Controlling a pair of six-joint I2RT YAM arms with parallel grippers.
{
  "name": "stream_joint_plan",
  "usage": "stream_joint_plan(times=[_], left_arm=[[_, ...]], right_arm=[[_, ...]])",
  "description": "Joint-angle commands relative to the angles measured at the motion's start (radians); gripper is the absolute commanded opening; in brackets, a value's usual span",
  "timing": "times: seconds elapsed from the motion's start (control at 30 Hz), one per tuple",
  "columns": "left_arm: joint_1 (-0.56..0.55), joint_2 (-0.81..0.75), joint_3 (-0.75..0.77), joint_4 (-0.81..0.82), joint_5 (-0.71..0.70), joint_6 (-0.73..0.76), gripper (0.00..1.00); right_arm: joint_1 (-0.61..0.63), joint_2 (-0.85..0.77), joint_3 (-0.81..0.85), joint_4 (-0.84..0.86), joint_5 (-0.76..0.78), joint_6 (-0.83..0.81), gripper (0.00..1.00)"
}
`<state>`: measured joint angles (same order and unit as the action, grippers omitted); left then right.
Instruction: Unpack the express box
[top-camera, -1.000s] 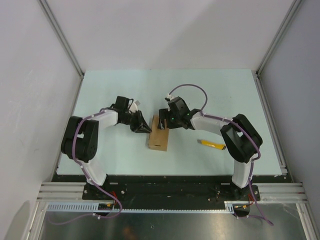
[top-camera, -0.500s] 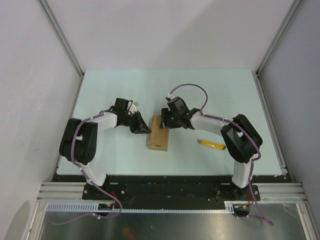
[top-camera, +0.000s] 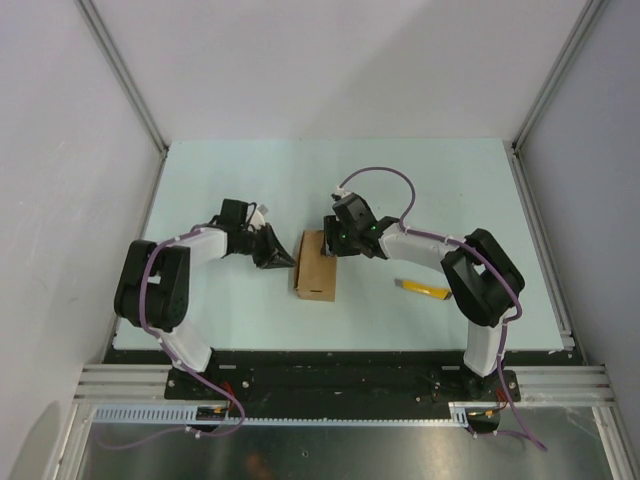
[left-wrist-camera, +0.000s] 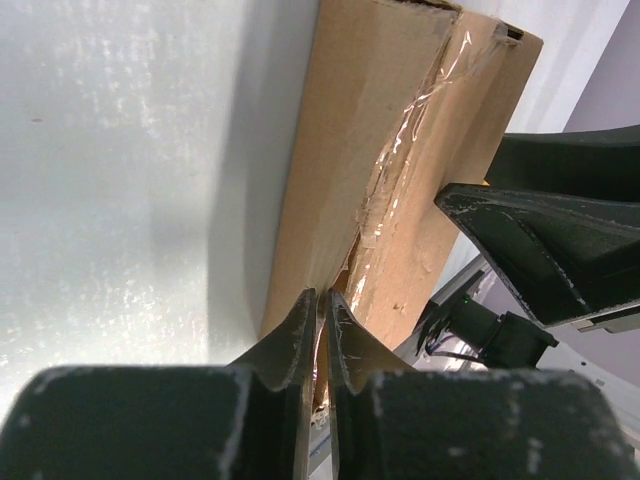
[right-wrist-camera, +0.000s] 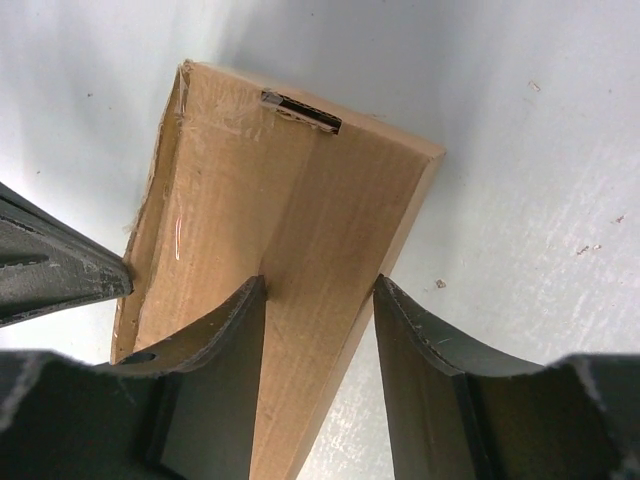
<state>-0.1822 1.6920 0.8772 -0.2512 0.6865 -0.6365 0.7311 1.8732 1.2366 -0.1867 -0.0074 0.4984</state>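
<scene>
The express box (top-camera: 316, 266) is a flat brown carton lying on the table between my two grippers. In the left wrist view the box (left-wrist-camera: 400, 160) shows torn clear tape along its lid seam. My left gripper (left-wrist-camera: 321, 297) is shut to a thin slit with its tips at that seam; I cannot tell whether tape is pinched. It sits at the box's left edge (top-camera: 286, 258). My right gripper (right-wrist-camera: 320, 290) is open over the box's far end (top-camera: 331, 245). One finger (right-wrist-camera: 235, 330) lies on the box top (right-wrist-camera: 300, 200); the other is past the box's right edge.
A yellow-black utility knife (top-camera: 424, 290) lies on the pale green table (top-camera: 420, 190) to the right of the box, near the right arm's elbow. Grey walls and aluminium posts stand on three sides.
My left gripper has drawn a little to the left, away from the box's left edge. The box and my right gripper have stayed where they were.
</scene>
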Motion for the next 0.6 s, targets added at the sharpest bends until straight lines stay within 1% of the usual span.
stream_joint_plan(times=[0.0,0.57], left_arm=[[0.020,-0.009,-0.029,-0.020,-0.056,0.012,0.10],[0.020,0.001,-0.043,-0.020,-0.065,0.001,0.12]], right_arm=[[0.004,0.020,0.009,-0.082,0.061,-0.014,0.41],[-0.001,-0.003,0.009,-0.065,0.050,-0.012,0.41]])
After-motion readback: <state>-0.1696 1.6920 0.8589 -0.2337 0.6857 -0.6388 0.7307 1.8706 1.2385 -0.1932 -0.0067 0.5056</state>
